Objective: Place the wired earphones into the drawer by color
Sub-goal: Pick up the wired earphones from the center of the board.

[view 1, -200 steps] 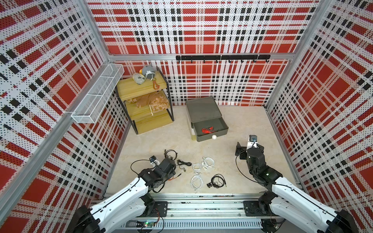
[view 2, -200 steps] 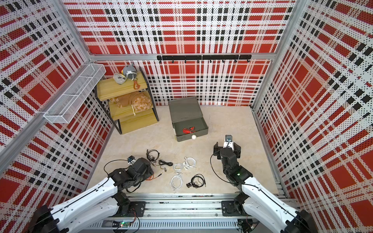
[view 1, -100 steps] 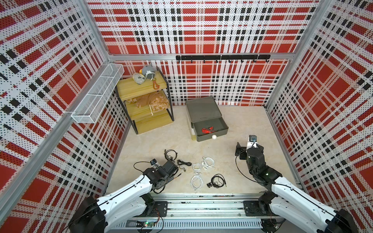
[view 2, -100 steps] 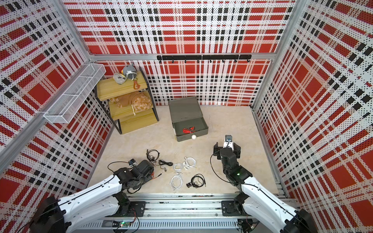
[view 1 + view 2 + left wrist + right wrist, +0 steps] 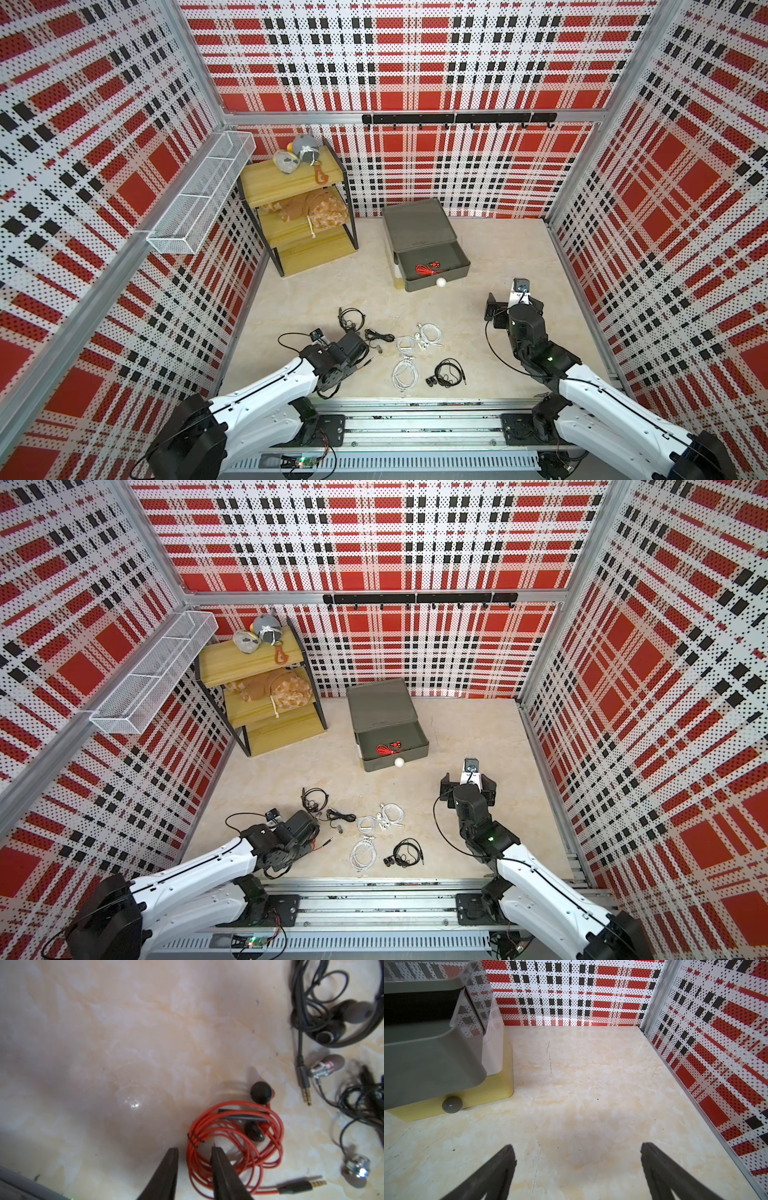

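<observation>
Lab robot cell, plaid perforated walls (image 5: pixel 415 62), aluminium frame posts (image 5: pixel 200 62), robot arms (image 5: pixel 266 382) on base rail (image 5: pixel 415 419).

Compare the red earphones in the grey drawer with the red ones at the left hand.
The drawer earphones lie inside the open dark grey tier; the table earphones lie on the tabletop. No hand is at the drawer earphones; the left hand straddles one side of the table earphones' coil, with a gap showing. Both are red cable bundles.

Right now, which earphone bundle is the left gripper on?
The loose red bundle: the left gripper straddles its coil edge. The other red one lies in the grey drawer.
</observation>
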`<state>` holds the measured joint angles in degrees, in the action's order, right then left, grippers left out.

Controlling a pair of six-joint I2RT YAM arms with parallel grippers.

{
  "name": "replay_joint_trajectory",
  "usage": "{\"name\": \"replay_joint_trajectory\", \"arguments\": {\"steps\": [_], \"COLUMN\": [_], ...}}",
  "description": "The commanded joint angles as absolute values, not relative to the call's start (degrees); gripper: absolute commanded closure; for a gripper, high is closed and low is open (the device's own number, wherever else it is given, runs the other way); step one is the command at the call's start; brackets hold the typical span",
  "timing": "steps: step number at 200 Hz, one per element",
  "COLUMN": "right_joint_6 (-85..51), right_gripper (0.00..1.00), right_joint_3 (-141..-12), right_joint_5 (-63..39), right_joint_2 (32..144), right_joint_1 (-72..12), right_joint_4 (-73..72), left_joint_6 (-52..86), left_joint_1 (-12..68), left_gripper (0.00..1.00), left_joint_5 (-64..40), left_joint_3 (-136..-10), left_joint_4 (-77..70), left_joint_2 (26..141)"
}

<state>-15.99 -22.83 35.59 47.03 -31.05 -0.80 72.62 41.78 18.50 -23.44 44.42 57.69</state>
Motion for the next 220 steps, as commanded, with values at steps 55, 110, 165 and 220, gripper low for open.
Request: {"name": "replay_joint_trajectory", "arguments": {"steps": [55, 110, 165, 220], "right_joint_6": [-16.52, -16.65, -16.7, -16.7], "right_gripper": [0.0, 0.0, 0.0, 0.0], "right_joint_3": [-22.06, -21.89, -21.81, -21.58], "right_joint_5": [35.35, 35.75, 37.02, 37.68], "right_joint_2": [46.32, 46.05, 45.11, 42.95], "right_joint_1": [-30.51, -30.5, -30.46, -30.49], "right_joint_4": [-1.84, -1.84, -1.42, -0.97], "left_joint_6": [73.93, 75.86, 74.23, 69.67], "left_joint_1": [42.07, 42.02, 42.1, 42.19], "left_gripper": [0.92, 1.0, 1.0, 1.0], "left_joint_5": [20.73, 24.3, 30.01, 34.28], "left_joint_3": [-22.68, -23.01, -25.59, -27.42], "left_joint_4": [44.1, 44.04, 43.95, 40.75], "left_joint_2": [56.59, 52.99, 46.84, 37.26]}}
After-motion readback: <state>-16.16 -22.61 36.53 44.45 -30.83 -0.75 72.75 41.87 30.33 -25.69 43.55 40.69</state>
